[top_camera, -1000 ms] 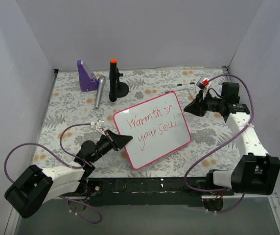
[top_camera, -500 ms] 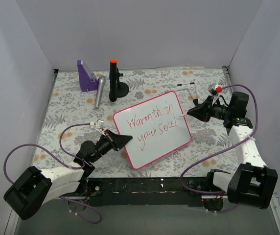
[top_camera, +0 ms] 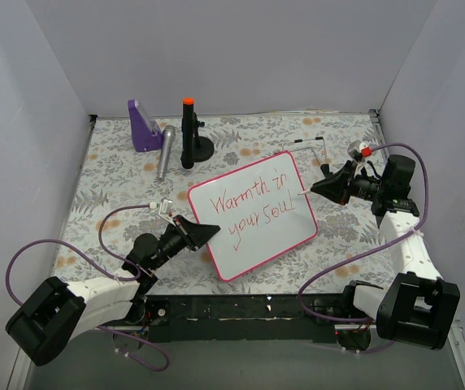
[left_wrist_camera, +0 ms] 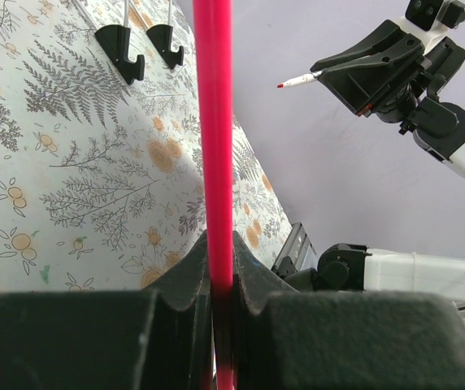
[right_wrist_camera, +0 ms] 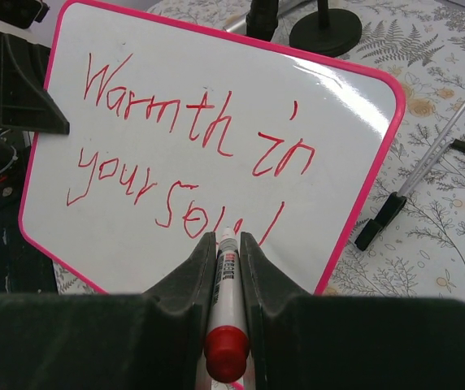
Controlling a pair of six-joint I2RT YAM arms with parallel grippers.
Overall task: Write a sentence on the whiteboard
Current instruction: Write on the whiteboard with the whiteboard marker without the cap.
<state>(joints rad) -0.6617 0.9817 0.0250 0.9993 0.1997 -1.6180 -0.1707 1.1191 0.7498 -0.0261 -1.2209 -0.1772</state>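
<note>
The whiteboard (top_camera: pixel 253 213) with a pink-red frame stands tilted at mid-table. It carries the sentence (top_camera: pixel 249 205) "Warmth in your soul" in red script on two lines, also clear in the right wrist view (right_wrist_camera: pixel 188 146). My left gripper (top_camera: pixel 206 233) is shut on the board's left edge, seen as a pink bar (left_wrist_camera: pixel 215 162) between the jaws. My right gripper (top_camera: pixel 320 185) is shut on a white marker with a red end (right_wrist_camera: pixel 226 301). Its tip (top_camera: pixel 304 193) hovers just off the board's right edge, near the last word.
A purple block (top_camera: pixel 143 126), a grey cylinder (top_camera: pixel 164 152) and a black stand with an orange-topped post (top_camera: pixel 189 130) sit at the back left. The board's thin metal prop with black feet (top_camera: pixel 310 146) lies behind the board. White walls enclose three sides.
My right arm shifted and turned slightly with the marker and is still creeping; the tip now sits by the board's right edge. The left gripper and the board have not moved.
</note>
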